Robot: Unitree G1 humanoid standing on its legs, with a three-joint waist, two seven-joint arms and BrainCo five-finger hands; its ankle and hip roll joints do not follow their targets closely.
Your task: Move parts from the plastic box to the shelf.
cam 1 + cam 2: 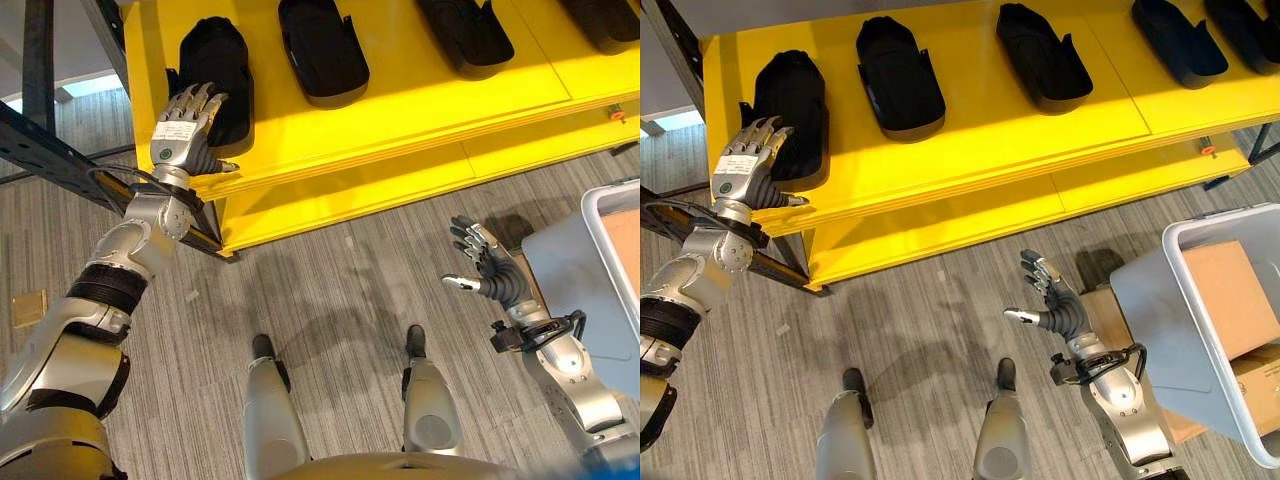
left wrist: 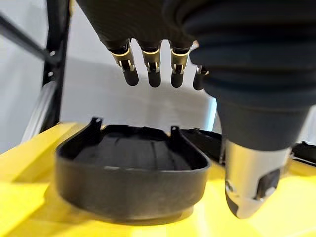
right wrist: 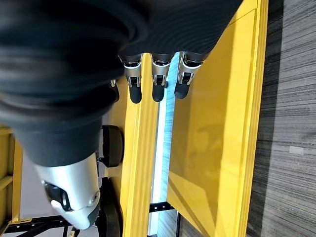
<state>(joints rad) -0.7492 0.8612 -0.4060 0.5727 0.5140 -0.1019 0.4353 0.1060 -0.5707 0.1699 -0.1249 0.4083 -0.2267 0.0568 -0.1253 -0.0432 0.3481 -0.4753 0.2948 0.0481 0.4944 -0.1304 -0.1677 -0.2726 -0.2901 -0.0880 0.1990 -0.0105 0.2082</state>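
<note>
Just past the straight fingertips of my open left hand (image 1: 750, 160) a black part (image 1: 792, 110) lay on the yellow shelf (image 1: 970, 140), while my right hand (image 1: 1055, 300) hung relaxed, empty, beside the plastic box (image 1: 1160, 300).

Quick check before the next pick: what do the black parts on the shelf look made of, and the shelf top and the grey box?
The black part by the left hand: likely moulded plastic, matte, thin walls with small tabs on the rim. The shelf: smooth glossy yellow boards, painted or laminated; core unclear. The plastic box: pale grey plastic with a rolled rim, and brown cardboard inside it.
</note>
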